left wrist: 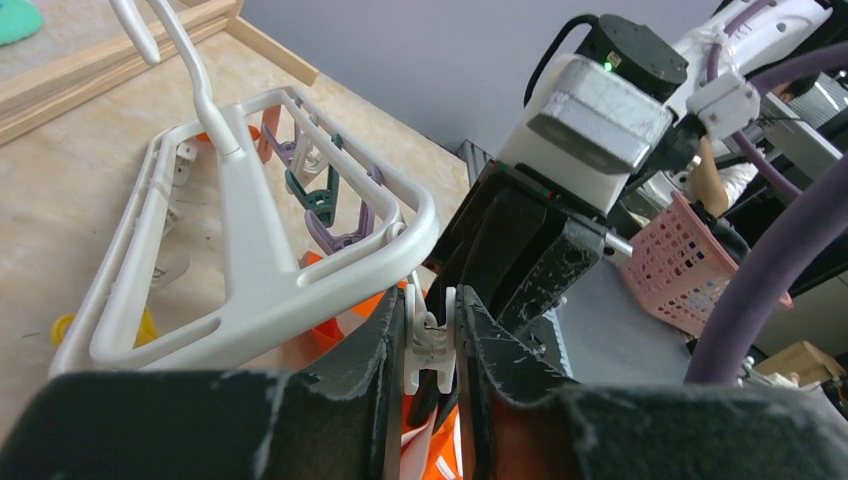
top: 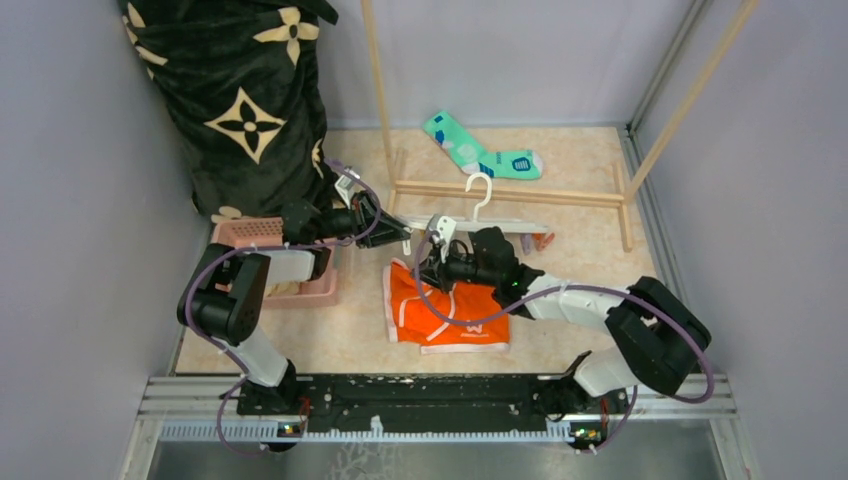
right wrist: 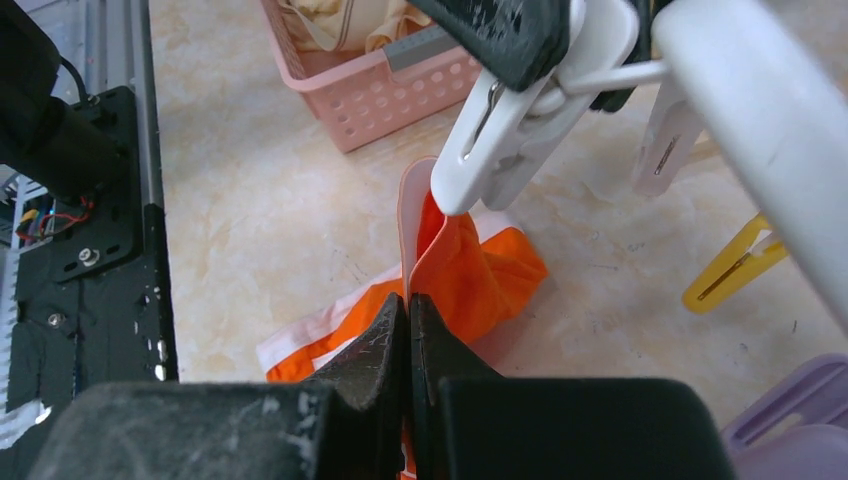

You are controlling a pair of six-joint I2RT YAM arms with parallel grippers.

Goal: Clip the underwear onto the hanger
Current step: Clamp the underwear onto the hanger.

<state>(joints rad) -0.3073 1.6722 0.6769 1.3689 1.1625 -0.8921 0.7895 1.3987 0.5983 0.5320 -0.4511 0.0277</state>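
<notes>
Left gripper pinches a white clothespin on the hanger; right gripper clamps the underwear. Pink basket at nine o'clock holds cream cloth.

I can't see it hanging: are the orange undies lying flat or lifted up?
Partly lifted. The right gripper pinches an edge of the underwear up to a white peg; the rest lies spread out on the table.

One underwear, one hanger, one sock, one basket
</notes>
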